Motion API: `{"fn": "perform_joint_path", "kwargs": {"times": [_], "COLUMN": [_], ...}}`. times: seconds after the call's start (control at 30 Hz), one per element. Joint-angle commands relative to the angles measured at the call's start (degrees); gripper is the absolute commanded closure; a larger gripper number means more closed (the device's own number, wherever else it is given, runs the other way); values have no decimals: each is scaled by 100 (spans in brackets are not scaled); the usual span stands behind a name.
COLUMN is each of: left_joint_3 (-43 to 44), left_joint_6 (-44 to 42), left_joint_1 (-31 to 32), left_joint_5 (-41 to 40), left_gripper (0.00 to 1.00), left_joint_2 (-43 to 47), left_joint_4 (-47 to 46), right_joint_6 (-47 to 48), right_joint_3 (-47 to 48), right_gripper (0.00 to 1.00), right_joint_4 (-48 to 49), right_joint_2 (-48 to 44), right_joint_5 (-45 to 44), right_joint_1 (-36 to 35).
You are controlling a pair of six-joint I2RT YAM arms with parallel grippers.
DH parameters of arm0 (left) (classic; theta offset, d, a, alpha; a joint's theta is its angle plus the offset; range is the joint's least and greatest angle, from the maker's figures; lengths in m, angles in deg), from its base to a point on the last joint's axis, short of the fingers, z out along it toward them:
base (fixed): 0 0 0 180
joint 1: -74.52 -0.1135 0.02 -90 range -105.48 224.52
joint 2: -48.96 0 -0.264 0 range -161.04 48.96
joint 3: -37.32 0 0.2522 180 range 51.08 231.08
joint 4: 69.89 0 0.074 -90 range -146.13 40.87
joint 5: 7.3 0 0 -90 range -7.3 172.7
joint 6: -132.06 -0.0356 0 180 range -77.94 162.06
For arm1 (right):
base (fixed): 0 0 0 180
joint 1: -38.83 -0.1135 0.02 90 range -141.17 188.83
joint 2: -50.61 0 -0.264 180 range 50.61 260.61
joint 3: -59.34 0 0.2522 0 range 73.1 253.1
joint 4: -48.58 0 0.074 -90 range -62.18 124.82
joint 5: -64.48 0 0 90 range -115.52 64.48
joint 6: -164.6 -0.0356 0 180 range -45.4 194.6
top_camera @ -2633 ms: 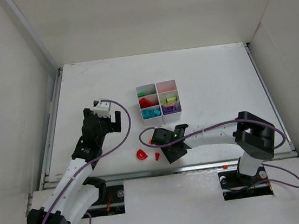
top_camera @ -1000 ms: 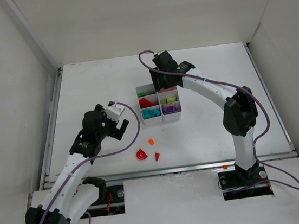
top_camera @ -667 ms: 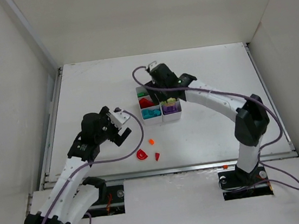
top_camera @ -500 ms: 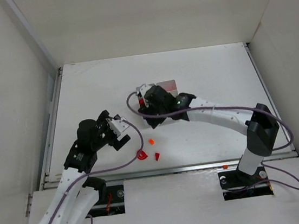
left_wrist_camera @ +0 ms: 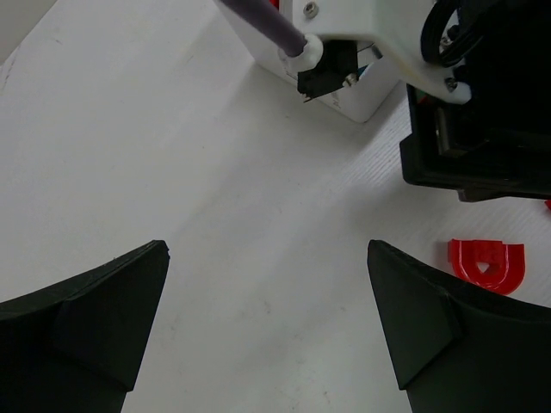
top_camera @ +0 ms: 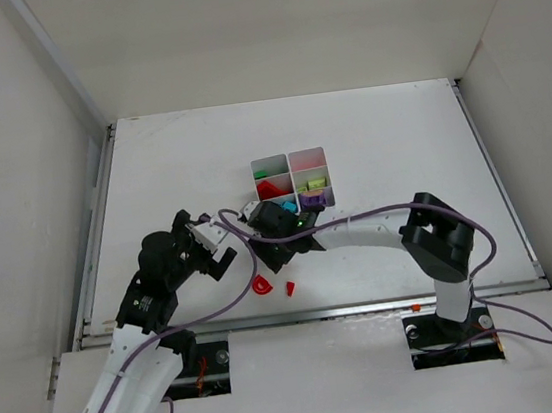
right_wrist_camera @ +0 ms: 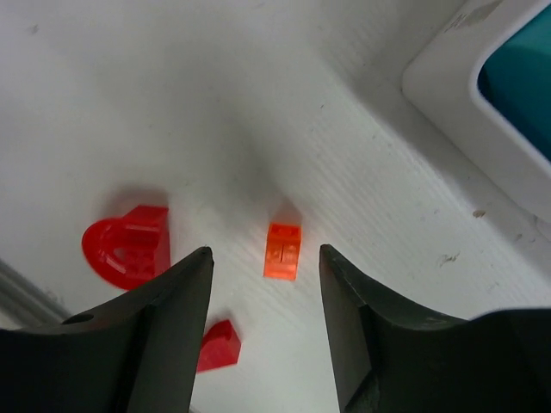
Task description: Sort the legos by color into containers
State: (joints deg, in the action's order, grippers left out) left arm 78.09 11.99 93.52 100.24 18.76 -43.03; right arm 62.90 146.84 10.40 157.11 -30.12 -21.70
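Change since earlier frames: the right arm has been swung back from above the containers (top_camera: 291, 176) to the loose pieces near and left of them.
Orange brick (right_wrist_camera: 283, 251): lies flat on the table, between the right fingers, touched by neither.
Other loose legos: a red arch piece (right_wrist_camera: 127, 244) and a small red piece (right_wrist_camera: 217, 344) are seen just beside it, nearer the front edge.
Containers: sorted colours are already held in the compartments; teal is seen in the nearest left one.
Right gripper (right_wrist_camera: 265, 258): half spread, nothing held, poised over the orange brick.
Left gripper (left_wrist_camera: 267, 249): spread wide and empty, left of the right wrist.
Step in hand: a pick of the orange brick is judged to be under way.
Next move: the fingers must be lowered squarely and closed without the red pieces being nudged.
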Motion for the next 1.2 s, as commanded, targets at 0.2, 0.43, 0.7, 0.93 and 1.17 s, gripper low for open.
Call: {"fn": "perform_joint_path", "kwargs": {"times": [0.2, 0.43, 0.7, 0.93, 1.17], "left_joint_3": [-2, -2, -2, 121, 560], "left_joint_6": [159, 159, 106, 298, -217], "left_joint_1": [33, 33, 33, 33, 33], "left_joint_5": [-93, -93, -93, -197, 565], "left_gripper": [0, 0, 0, 0, 0], "left_joint_2": [145, 146, 146, 207, -73], "left_joint_4": [-238, -238, -238, -325, -266], "right_joint_6": [-228, -227, -341, -394, -394], "right_joint_3": [422, 204, 299, 1213, 1661], "right_gripper": [51, 60, 100, 100, 100], "right_joint_4": [-71, -124, -229, -713, -607], "right_joint_2": [477, 477, 101, -515, -999], "right_joint_5": [-560, -551, -735, -876, -384], "right_joint_1": [-11, -11, -11, 533, 1639]}}
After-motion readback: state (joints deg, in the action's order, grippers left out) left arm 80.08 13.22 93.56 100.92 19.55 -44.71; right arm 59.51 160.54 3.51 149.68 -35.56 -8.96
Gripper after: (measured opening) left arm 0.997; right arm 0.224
